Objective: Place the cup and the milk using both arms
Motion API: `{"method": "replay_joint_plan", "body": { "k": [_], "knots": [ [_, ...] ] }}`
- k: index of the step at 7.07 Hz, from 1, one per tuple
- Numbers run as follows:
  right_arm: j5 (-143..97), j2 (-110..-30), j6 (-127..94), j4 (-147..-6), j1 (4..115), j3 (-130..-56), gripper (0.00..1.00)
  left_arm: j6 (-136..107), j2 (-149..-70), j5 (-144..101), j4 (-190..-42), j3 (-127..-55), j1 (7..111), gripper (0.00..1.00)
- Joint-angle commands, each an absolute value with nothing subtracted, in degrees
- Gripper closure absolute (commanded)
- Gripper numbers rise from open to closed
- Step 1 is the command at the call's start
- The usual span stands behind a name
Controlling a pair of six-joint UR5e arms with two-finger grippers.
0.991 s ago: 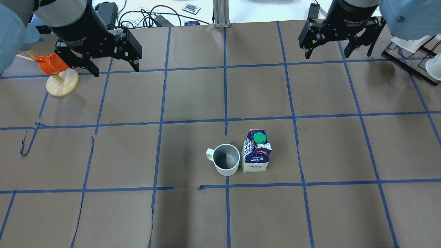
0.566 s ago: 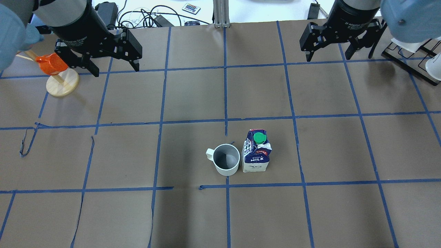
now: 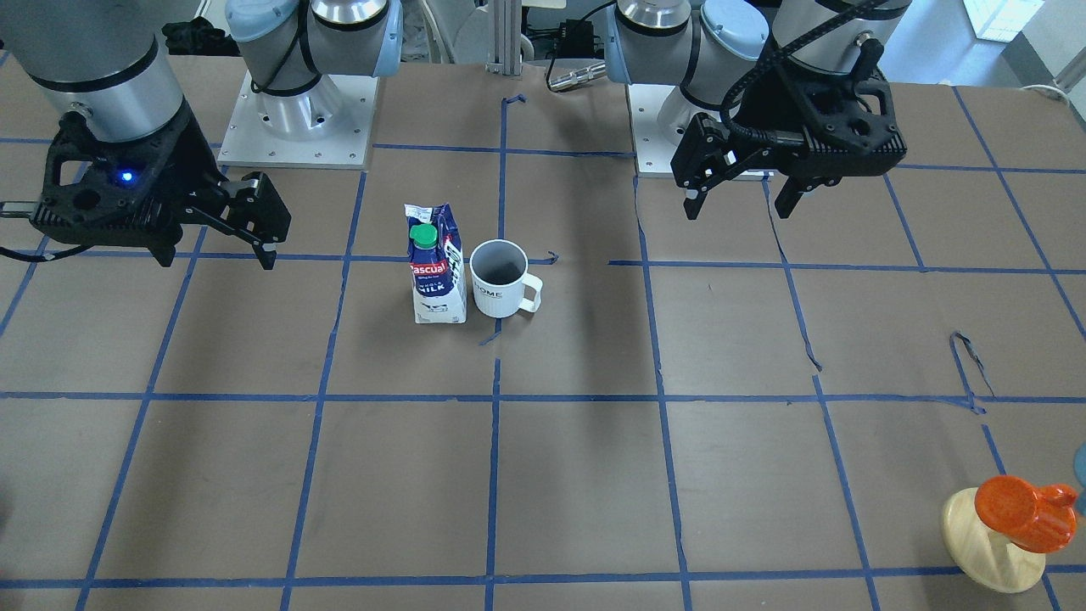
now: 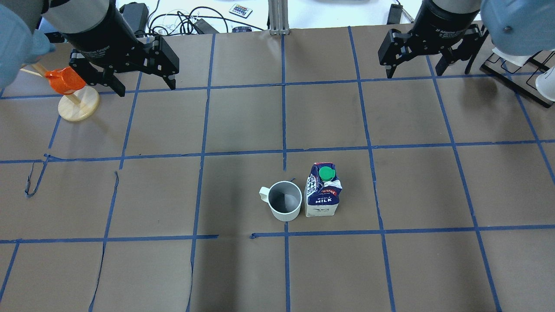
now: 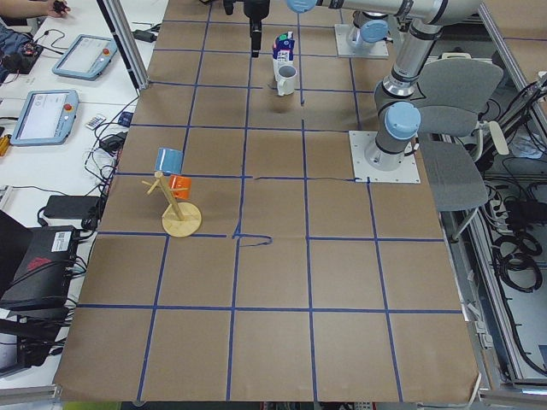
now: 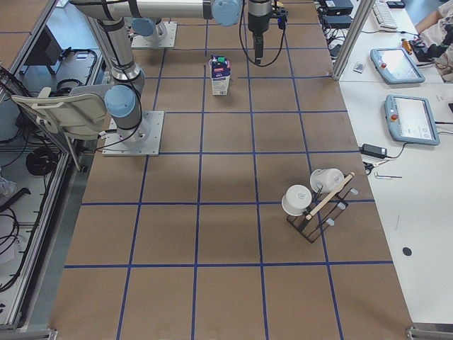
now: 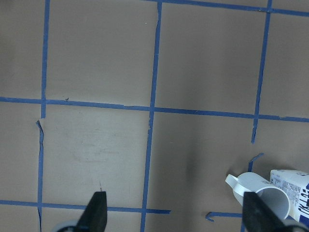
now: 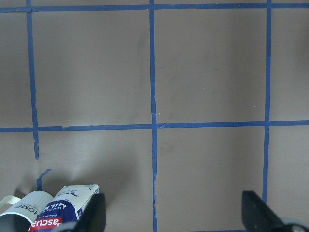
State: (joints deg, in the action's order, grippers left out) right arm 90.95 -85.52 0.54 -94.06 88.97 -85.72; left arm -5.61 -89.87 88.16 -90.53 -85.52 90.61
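Note:
The white cup (image 4: 284, 201) stands upright near the table's middle, its handle pointing to the robot's left. The blue and white milk (image 4: 323, 190) with the green cap stands close beside it on its right. Both also show in the front view, the cup (image 3: 499, 278) and the milk (image 3: 437, 271). My left gripper (image 4: 145, 89) is open and empty, hanging high over the far left. My right gripper (image 4: 416, 73) is open and empty, high over the far right. The left wrist view shows the cup (image 7: 260, 195) at its bottom right. The right wrist view shows the milk (image 8: 67, 208) at its bottom left.
An orange cup on a wooden stand (image 4: 65, 80) sits at the far left, well away from my left gripper. A black rack with white cups (image 4: 520, 73) stands at the far right. Cables (image 4: 182, 19) lie beyond the far edge. Blue tape lines grid the brown table.
My right gripper has drifted slightly nearer to the robot, still open. The left gripper, the cup and the milk have not moved.

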Motion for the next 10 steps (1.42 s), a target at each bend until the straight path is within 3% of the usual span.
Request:
{"method": "replay_joint_plan", "body": {
  "k": [1,10],
  "knots": [
    [90.2,-85.4,0.5,-94.2,89.0,-86.0,0.0,-5.5,-89.8,88.2,-90.5,-85.5,90.6,0.0],
    [90.2,-85.3,0.4,-95.0,88.9,-87.1,0.0,-5.5,-89.8,88.2,-90.5,-85.6,90.6,0.0]
  ]
}}
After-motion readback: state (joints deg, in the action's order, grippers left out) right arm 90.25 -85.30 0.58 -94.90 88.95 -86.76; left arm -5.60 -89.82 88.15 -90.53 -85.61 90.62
